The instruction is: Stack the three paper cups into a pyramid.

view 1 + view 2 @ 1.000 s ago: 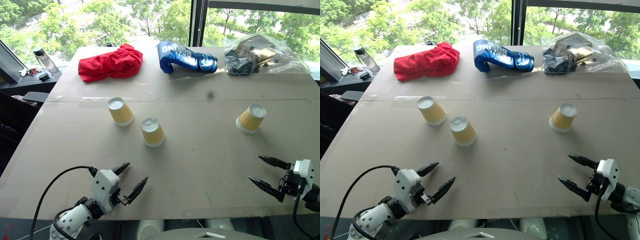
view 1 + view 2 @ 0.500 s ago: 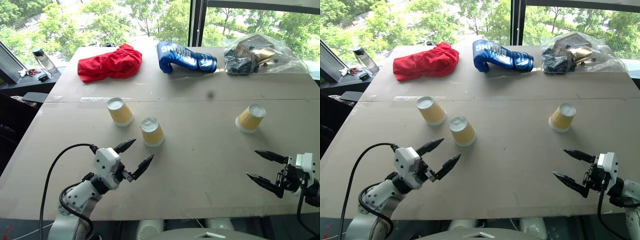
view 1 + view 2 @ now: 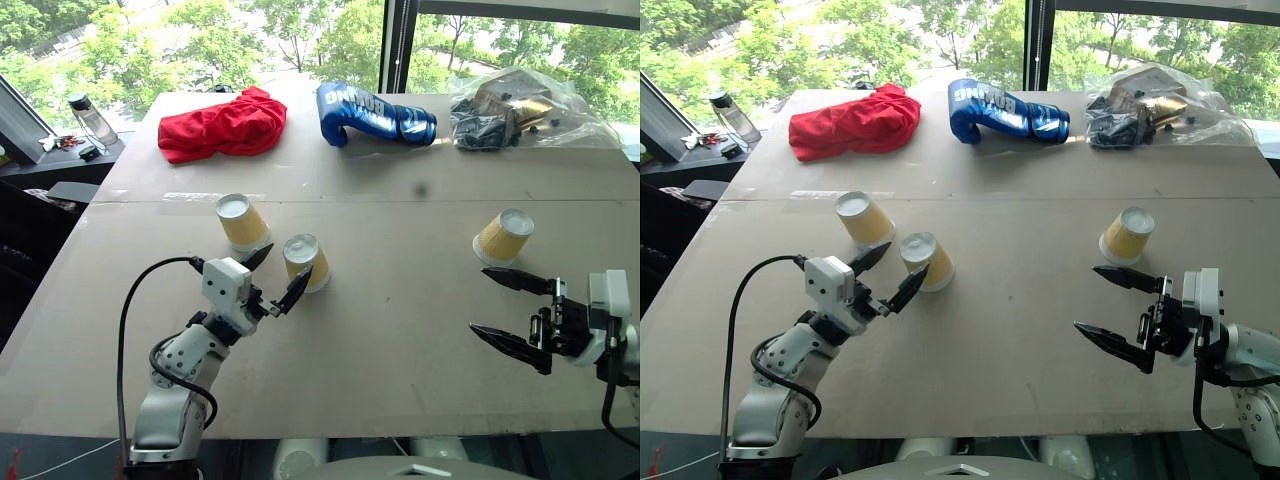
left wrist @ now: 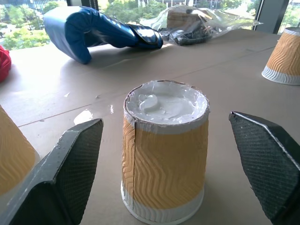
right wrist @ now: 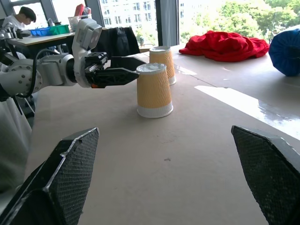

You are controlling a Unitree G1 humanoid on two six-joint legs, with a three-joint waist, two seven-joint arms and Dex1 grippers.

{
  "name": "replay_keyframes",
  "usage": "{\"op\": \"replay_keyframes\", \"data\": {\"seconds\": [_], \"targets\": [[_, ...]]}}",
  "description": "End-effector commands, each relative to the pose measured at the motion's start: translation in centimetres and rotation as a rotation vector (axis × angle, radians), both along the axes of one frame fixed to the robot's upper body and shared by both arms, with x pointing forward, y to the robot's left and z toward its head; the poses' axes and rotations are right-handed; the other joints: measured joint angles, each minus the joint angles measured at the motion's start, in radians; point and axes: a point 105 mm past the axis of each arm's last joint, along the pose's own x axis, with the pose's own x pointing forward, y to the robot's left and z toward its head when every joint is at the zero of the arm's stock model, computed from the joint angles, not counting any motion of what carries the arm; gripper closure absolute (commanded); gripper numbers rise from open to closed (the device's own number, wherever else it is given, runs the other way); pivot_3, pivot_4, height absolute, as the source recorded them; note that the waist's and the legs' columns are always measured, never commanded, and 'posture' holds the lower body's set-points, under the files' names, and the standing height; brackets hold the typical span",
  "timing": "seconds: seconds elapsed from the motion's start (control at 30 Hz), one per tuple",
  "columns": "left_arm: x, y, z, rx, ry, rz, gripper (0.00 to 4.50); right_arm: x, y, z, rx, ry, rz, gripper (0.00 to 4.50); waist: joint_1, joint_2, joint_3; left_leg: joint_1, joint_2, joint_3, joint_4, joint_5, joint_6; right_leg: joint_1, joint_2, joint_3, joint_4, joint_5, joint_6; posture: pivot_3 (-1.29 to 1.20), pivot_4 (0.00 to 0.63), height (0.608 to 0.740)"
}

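All three cups stand upside down on the table, nothing stacked yet; the left gripper gapes wide around the middle cup, likely to seize it; the right gripper, equally spread, hangs empty short of the far cup; the third cup waits just beside.

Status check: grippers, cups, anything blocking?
Left gripper open, straddling middle cup, no grip. Right gripper open, empty. Three cups unstacked, upside down. Nothing blocking.
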Motion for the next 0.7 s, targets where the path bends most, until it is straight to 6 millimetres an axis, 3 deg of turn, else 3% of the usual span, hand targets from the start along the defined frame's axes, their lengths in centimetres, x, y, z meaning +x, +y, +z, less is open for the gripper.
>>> {"op": "replay_keyframes", "data": {"seconds": [0.03,0.4,0.5,0.57,0.6,0.7], "targets": [[0.7,-0.7,0.5,-0.008,-0.045,0.004,0.08,-0.2,0.4,1.3,0.008,-0.053,0.02,0.0,0.001,0.0,0.0,0.0,0.0,0.0,0.0,0.0,0.0,0.0,0.0,0.0,0.0,0.0,0.0,0.0,0.15,0.74],[2.2,-1.7,0.2,-0.036,-0.049,-0.008,0.08,0.4,0.3,1.5,-0.001,-0.083,0.024,0.0,0.0,0.0,0.0,0.0,0.0,0.0,0.001,0.0,0.0,0.0,0.001,0.0,0.001,0.0,0.0,0.0,0.15,0.74],[2.1,-1.9,0.1,-0.06,-0.029,-0.034,0.85,0.5,0.4,1.5,-0.003,-0.08,0.024,0.0,0.0,0.0,0.0,0.0,0.0,0.0,0.001,0.0,0.0,0.0,0.0,0.0,0.002,0.0,0.0,0.0,0.15,0.74],[2.3,-1.7,0.2,-0.055,-0.029,-0.028,1.77,0.4,0.3,1.4,-0.008,-0.072,0.022,0.0,0.0,0.0,0.0,0.0,0.0,0.0,0.001,0.0,0.0,0.0,0.0,0.0,0.002,0.0,0.0,0.0,0.15,0.74],[2.3,-1.7,0.2,-0.052,-0.03,-0.027,1.99,0.4,0.3,1.4,-0.009,-0.07,0.022,0.0,0.0,0.0,0.0,0.0,0.0,0.0,0.001,0.0,0.0,0.0,0.0,0.0,0.002,0.0,0.0,0.0,0.15,0.74],[2.5,-1.9,0.4,-0.048,-0.035,-0.042,1.99,0.3,0.3,1.4,-0.011,-0.069,0.016,0.0,0.0,0.0,0.0,0.0,0.0,0.0,0.001,0.0,0.0,0.0,0.0,0.0,0.002,0.0,0.0,0.0,0.15,0.74]]}}
